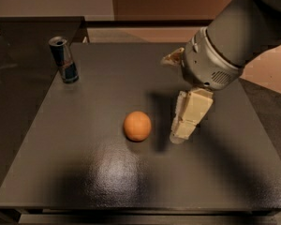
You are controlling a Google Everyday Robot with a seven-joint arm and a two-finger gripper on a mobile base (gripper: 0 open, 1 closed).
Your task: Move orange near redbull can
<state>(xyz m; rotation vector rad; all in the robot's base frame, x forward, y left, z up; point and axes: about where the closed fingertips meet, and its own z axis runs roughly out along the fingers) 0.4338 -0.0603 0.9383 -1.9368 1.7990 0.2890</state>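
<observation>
The orange [137,125] lies alone near the middle of the dark table [84,172]. The redbull can [64,60] stands upright at the far left corner, well apart from the orange. My gripper [180,134], cream-coloured, hangs down from the big grey wrist [215,60]. It is just right of the orange, with a small gap between them, its tip well above the table top. It holds nothing that I can see.
My arm covers the far right of the table, and whatever lies behind it is hidden. A second dark surface [14,88] adjoins the table on the left. The table's front edge [131,206] runs along the bottom of the view.
</observation>
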